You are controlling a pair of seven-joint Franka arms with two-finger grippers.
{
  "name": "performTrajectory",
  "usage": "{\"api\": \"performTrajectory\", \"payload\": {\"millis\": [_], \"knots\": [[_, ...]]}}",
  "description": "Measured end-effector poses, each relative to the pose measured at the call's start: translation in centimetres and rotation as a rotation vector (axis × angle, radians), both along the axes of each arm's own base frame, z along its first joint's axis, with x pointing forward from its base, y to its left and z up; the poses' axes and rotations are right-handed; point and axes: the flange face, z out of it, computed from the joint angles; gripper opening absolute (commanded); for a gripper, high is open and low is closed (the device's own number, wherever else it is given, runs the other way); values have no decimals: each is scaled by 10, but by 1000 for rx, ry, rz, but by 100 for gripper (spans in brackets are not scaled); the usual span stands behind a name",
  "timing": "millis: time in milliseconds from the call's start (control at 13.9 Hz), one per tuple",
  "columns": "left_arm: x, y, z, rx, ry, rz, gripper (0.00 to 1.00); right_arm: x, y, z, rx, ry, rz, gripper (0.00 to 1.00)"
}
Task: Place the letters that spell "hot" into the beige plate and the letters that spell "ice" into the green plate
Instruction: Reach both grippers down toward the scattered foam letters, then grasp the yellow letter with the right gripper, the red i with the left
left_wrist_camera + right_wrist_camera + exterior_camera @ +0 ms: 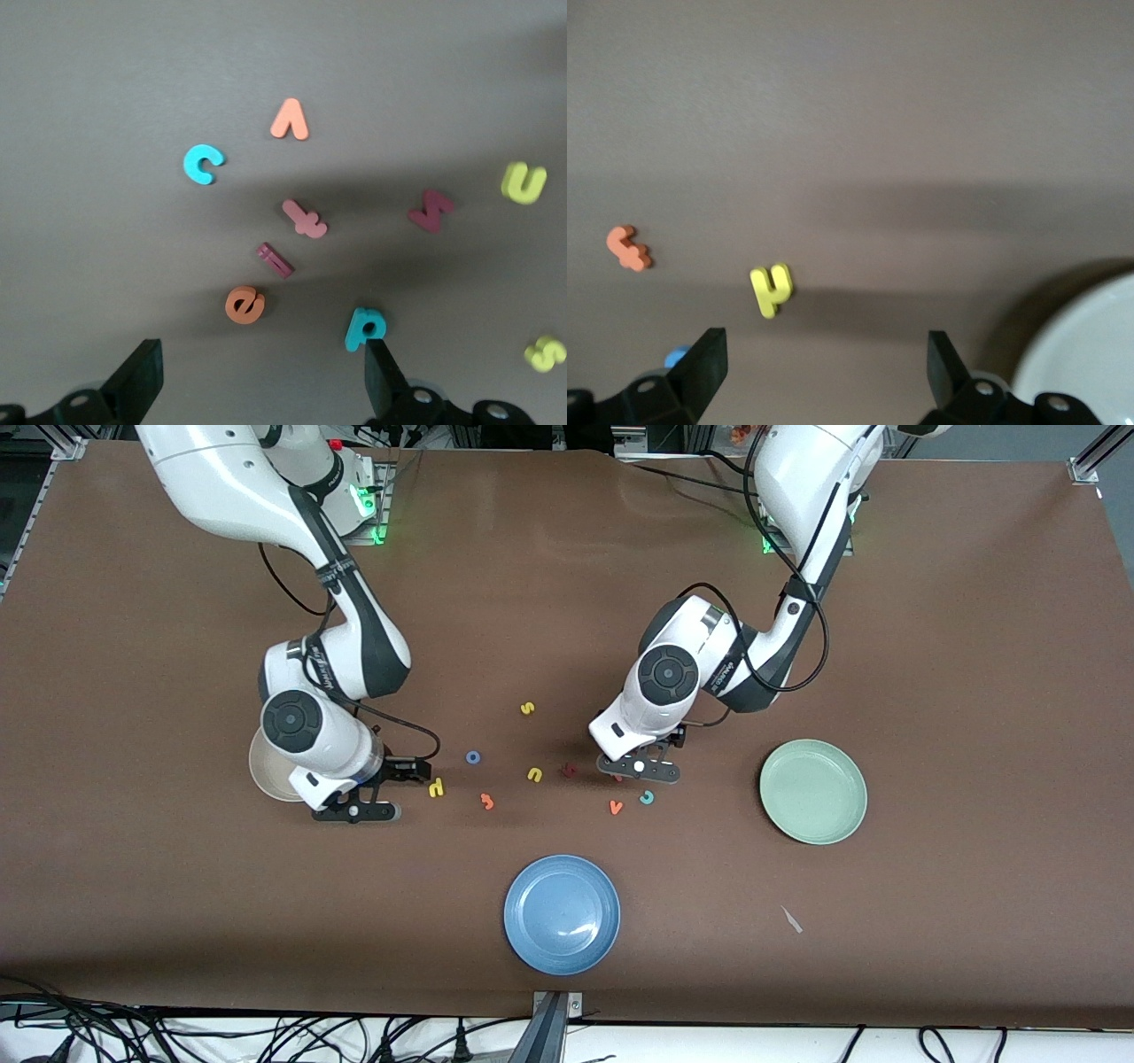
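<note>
Round blue plate (561,914) is sitting nearest the front camera, mid-table. Farther up, round pale mint-green plate (813,791) is lying toward the left arm's end; nothing is resting in it.

Small foam letters are lying scattered between the arms. Orange t (486,801), pale orange v-like letter (616,807) and teal c (648,797) are sitting nearest of the scatter. Yellow h (436,788) is lying just beside the right gripper (353,811). Yellow u (534,774), dark red k (570,770) and blue ring-shaped o (473,757) are lying a little farther. Yellow s (527,708) is sitting farthest.

Left gripper (638,768) is hovering low over the letters, jaws apart, holding nothing. Left wrist view is showing dark red bar-like i (275,260), orange e (244,305), reddish-pink t-like letter (305,219) and teal d (364,328) under it.

Right gripper's jaws are standing apart, empty, beside the round cream-beige plate (264,773), which the right arm is partly covering.
</note>
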Motion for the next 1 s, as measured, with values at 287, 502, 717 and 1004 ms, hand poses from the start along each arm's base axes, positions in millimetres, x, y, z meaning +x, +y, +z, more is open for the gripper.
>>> {"api": "performTrajectory", "payload": {"millis": [287,502,717,1004], "knots": [[10,-3,-7,-24,-58,200,48,-3,21,-23,15,-46,21,100],[10,-3,-18,-15,-53,312,45,-10,33,-41,19,-60,41,100],[9,-2,-29,1,-37,377,41,-14,40,-49,16,-54,57,99],[2,-5,-55,31,-8,417,38,-17,38,-59,8,-41,98,88]]}}
